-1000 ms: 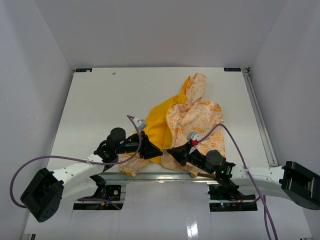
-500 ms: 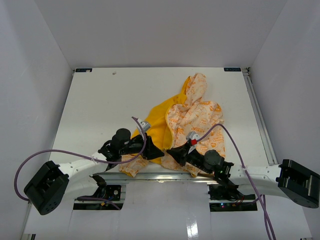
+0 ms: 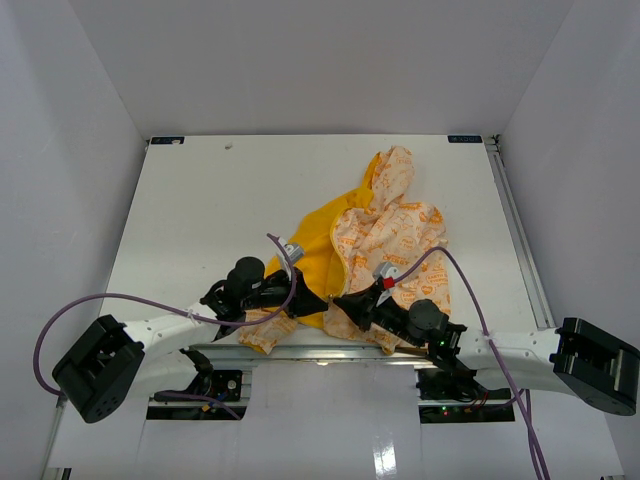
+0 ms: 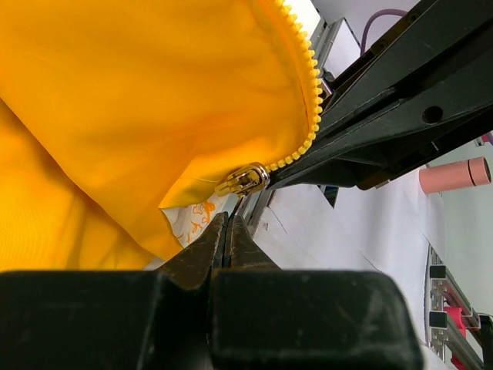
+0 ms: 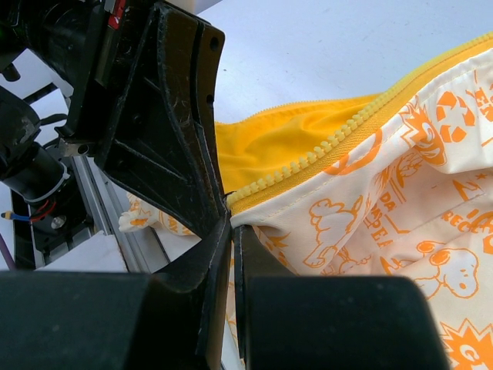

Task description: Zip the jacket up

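The jacket [image 3: 385, 235] lies crumpled at the table's near middle, cream with orange print, its yellow lining [image 3: 315, 250] turned out on the left. My left gripper [image 3: 310, 301] is at the lining's lower edge. In the left wrist view its jaws [image 4: 227, 223] are shut just below the metal zipper slider [image 4: 243, 180] on the yellow teeth, and nothing shows between them. My right gripper [image 3: 343, 303] faces it closely. In the right wrist view it [image 5: 233, 223] is shut on the jacket's printed hem corner [image 5: 266, 216], at the end of the zipper teeth [image 5: 323, 146].
The table's metal front rail [image 3: 300, 352] runs just below both grippers. Purple cables [image 3: 480, 320] loop over both arms. White walls stand around the table. A pink cylinder [image 4: 454, 176] shows beyond the table edge in the left wrist view.
My left arm has shifted slightly right, bringing its gripper closer to the right gripper. The right gripper and the jacket have barely moved.
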Motion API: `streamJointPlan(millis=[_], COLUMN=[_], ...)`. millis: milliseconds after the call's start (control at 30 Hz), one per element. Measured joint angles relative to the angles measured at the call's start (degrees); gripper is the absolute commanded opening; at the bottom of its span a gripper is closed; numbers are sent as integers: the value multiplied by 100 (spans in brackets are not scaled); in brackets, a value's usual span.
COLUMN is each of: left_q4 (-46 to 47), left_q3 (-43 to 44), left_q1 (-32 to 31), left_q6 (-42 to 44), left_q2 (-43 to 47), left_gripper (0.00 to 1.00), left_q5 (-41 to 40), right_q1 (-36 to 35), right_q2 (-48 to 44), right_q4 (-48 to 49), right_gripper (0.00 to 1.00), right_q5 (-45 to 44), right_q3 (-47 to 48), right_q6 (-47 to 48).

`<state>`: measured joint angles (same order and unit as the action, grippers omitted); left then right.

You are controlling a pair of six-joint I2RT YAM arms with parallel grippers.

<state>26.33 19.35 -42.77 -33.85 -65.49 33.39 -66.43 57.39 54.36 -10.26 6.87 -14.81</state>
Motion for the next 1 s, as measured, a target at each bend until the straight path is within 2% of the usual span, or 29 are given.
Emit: streamJointPlan(millis=[700, 1000], left_q4=[-18, -781], left_q3=[22, 289], left_q1=[-21, -39], left_q6=[-27, 64], left_q2=[31, 334], left_gripper=[0, 0], left_q5=[-262, -647], right_q1=[-2, 0], right_q2=[-390, -561], right_q4=[-372, -598], right_gripper=[8, 8], right_q5=[-260, -112], right_q3=[0, 20], right_q6=[22, 22])
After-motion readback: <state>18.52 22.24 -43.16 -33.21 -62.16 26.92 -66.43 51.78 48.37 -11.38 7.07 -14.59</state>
